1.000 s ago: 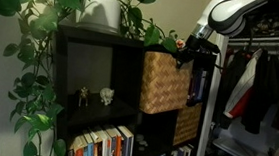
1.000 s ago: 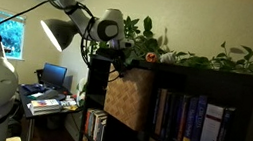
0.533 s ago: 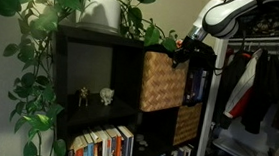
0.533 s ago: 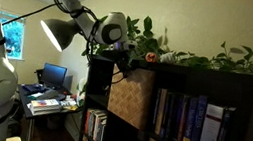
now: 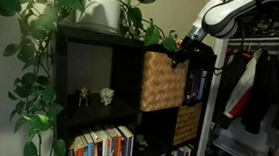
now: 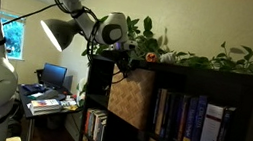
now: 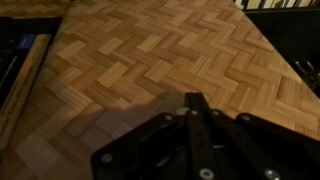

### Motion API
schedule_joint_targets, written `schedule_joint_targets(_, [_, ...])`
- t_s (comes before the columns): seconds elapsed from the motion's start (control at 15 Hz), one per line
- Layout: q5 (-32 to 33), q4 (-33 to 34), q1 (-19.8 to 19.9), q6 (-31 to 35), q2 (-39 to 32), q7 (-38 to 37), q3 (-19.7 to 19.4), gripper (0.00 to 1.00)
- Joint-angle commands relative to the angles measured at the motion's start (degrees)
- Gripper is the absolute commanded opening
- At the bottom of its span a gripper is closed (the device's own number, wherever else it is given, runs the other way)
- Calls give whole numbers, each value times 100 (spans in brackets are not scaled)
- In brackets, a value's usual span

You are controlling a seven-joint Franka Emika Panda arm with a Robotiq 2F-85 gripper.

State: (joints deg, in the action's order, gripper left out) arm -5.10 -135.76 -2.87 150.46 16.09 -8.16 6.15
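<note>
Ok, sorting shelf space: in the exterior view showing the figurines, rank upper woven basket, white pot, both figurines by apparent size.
Largest: upper woven basket
Then white pot, partly hidden by leaves
Smallest: dark figurine and pale figurine look alike, unranked

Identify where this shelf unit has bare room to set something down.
Free: the upper cube, beside and above the two figurines. Crowded: woven basket fills its cube, books pack below, plants cover the top.

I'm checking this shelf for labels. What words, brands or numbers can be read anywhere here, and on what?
No text can be read in any view.
Lower-shelf book spines: too small and blurred to read.
Upper-cubby book spines: too blurred to read.
Woven basket: no lettering shows in the wrist view.
</note>
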Motion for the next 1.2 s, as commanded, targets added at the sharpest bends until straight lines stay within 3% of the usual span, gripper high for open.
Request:
schedule_joint_targets(0.0, [170, 213, 30, -225, -38, 76, -62, 29])
schedule_joint_targets(0.4, [186, 561, -26, -1564, 136, 256, -121, 67])
schedule_joint_targets(0.73, [-47, 1037, -139, -3238, 176, 798, -203, 98])
schedule_joint_targets(1.13, [138, 1368, -129, -4325, 220, 1202, -136, 100])
